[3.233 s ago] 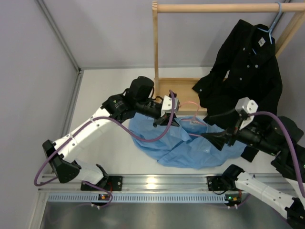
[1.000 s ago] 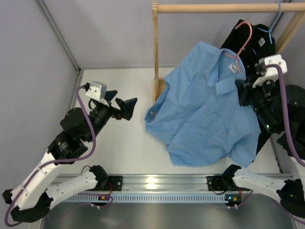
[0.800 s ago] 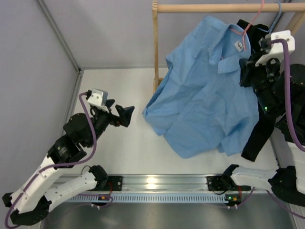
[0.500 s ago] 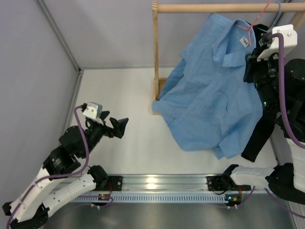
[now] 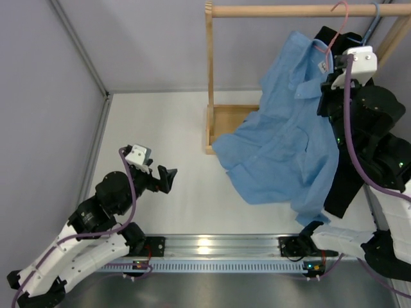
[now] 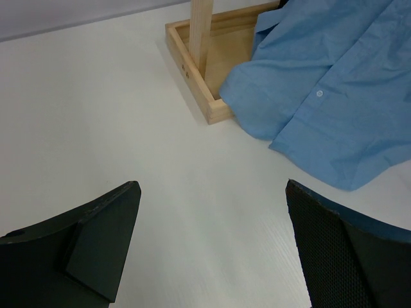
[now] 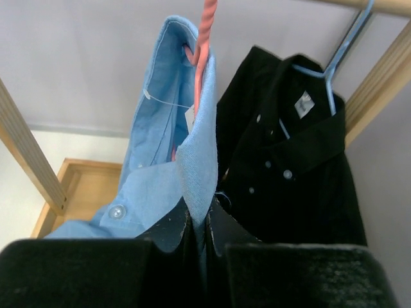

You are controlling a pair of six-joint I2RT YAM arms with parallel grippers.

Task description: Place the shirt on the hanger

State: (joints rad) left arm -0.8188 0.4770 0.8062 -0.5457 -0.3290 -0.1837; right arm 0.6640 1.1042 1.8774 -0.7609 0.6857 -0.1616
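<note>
The light blue shirt (image 5: 289,147) hangs on the pink hanger (image 5: 338,22), whose hook reaches up to the wooden rod (image 5: 276,11); whether it rests on the rod I cannot tell. My right gripper (image 5: 326,76) is shut on the shirt's collar (image 7: 200,160), just below the hanger's pink neck (image 7: 204,25). The shirt's lower part (image 6: 334,96) drapes down by the rack's base. My left gripper (image 5: 168,179) is far off at the near left, well above the table; in the left wrist view it (image 6: 212,187) stands open with nothing between its fingers.
A black shirt (image 7: 282,160) hangs on a pale blue hanger (image 7: 340,54) right beside the blue one, at the rod's right end. The rack's upright post (image 5: 209,77) and wooden base tray (image 6: 199,83) stand left of the hanging shirt.
My right gripper lifted the shirt and hanger up and rightward to the rod, and the cloth now hangs narrower. My left arm drew back toward the near left, now open.
</note>
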